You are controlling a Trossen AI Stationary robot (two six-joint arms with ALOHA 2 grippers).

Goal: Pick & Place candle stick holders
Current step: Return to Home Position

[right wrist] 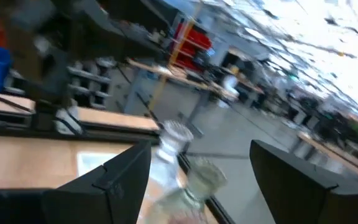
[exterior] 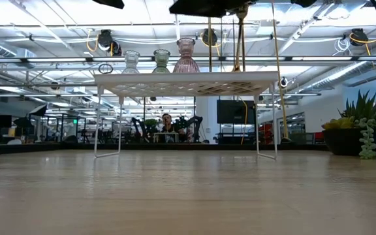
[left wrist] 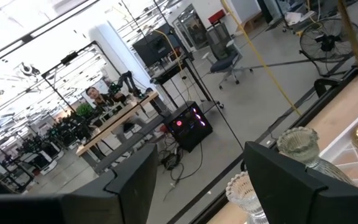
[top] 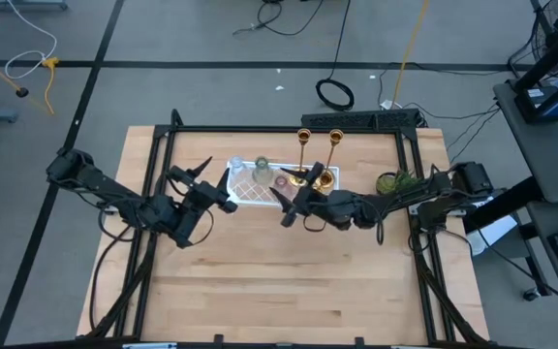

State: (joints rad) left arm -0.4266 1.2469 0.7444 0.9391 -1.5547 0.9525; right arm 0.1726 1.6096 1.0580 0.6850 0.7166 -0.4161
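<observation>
**Six holders at the tray, both grippers spread wide**

Most of the scene is the wooden table, with a white lattice tray standing on thin legs toward its far edge. Both arms hang raised above the table, just in front of the tray. The left gripper is by its left end and the right gripper is before its right end. Each has its fingers wide apart and holds nothing. Two tall brass candle stick holders and a shorter one stand at the tray's right end. On top, in a row from the left, sit the clear glass holder, the green glass holder and the pink glass holder.
</observation>
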